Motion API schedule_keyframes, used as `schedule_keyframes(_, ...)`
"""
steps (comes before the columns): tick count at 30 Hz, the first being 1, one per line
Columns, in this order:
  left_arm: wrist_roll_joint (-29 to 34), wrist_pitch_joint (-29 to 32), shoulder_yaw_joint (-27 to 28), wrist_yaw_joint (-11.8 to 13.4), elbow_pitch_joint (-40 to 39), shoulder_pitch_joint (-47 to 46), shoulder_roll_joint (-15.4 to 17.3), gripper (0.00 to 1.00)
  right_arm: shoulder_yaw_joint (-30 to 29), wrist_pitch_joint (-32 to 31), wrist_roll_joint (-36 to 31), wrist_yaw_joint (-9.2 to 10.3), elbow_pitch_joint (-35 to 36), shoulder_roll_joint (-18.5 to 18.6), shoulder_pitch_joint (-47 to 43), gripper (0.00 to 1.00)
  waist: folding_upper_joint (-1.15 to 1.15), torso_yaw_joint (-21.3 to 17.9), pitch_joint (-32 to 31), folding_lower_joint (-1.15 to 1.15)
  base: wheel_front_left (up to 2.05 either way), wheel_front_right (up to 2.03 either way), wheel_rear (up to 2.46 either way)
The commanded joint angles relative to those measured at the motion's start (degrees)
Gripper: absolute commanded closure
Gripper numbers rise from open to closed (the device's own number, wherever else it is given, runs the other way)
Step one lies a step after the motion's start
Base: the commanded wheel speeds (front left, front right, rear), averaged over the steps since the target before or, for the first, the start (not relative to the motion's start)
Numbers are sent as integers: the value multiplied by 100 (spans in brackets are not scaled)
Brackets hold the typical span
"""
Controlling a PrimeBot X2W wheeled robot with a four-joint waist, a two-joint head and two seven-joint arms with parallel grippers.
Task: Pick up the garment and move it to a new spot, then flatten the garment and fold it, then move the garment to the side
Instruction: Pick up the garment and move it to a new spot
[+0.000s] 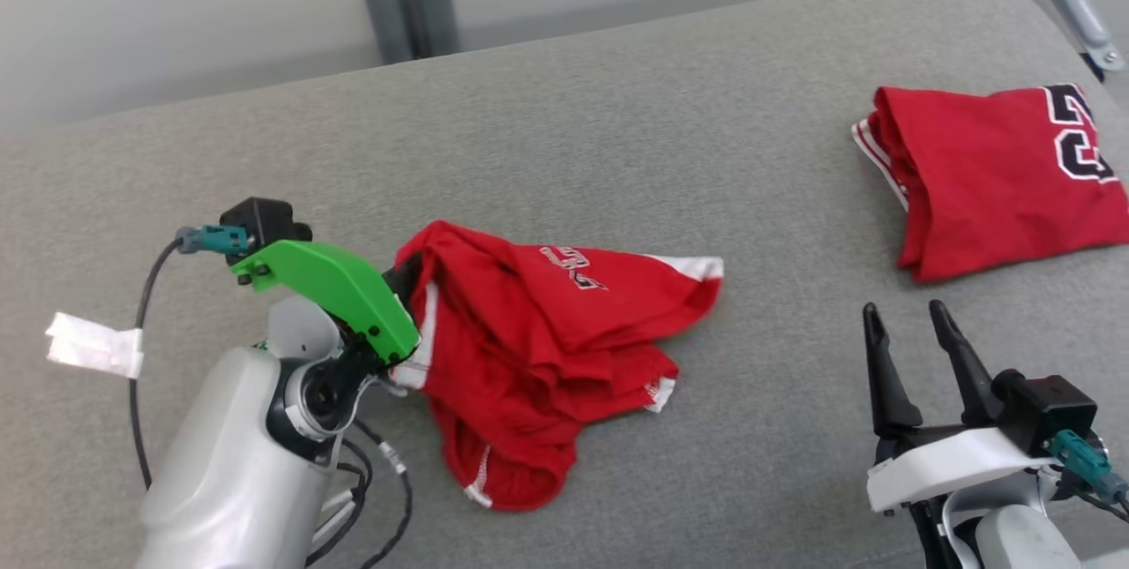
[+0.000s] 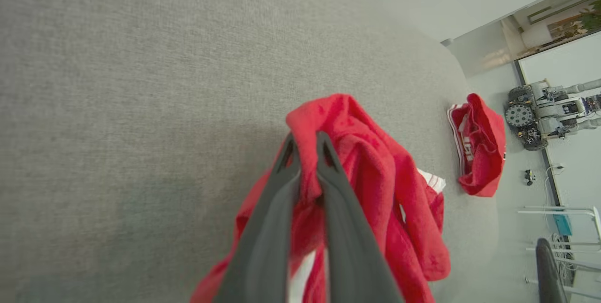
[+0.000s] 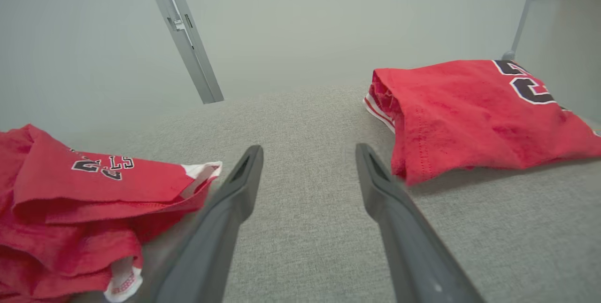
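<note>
Left gripper: jaws narrow, pinched on a fold of the crumpled red garment. The pinch is at the garment's left edge, seen from the head, and cloth bulges up between the fingers in the left wrist view.

Key relation: all the bulk lies to the right of the left jaws and toward the robot. The heap lies on the grey desk, long axis roughly left to right, and the white-trimmed corner points at the right arm. My read is that a lift from here leaves the cloth hanging off one edge, not spread.

Right gripper: jaws wide, empty, over bare desk between the two red pieces. The heap is to its left, apart from it, and the white corner is its nearest part. The folded red jersey lies further up the desk on the right — not the target, I'd judge.

Left arm owns the grasp. The right is the closer one for the free corner.
</note>
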State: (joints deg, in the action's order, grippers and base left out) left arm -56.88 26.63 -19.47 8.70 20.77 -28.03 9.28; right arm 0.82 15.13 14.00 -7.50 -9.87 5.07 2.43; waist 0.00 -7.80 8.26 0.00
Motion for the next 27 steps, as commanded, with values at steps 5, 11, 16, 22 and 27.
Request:
schedule_keyframes(5,610,-962,-182,-320,1393,-489,2,100,-54,0,-19,2,-43,63,-10,0,0,-256,17,0,0,0,0)
schedule_keyframes(11,1209,-2090,-486,-549,2262,-783,-105,0,-140,0,-76,2,-48,91,-107,0,0,-104,-146,0,0,0,0)
schedule_keyframes(16,1723,-3244,-718,-587,2190,-484,-20,0,-233,0,-134,2,17,136,-275,0,0,116,-414,0,0,0,0)
schedule_keyframes(22,1612,-3981,-503,-548,1549,382,50,0,-308,0,-227,2,153,305,-455,0,0,447,-658,0,0,0,0)
schedule_keyframes(27,1832,-4175,-171,-194,661,1386,187,0,-330,0,-272,2,275,484,-553,0,0,711,-841,0,0,0,0)
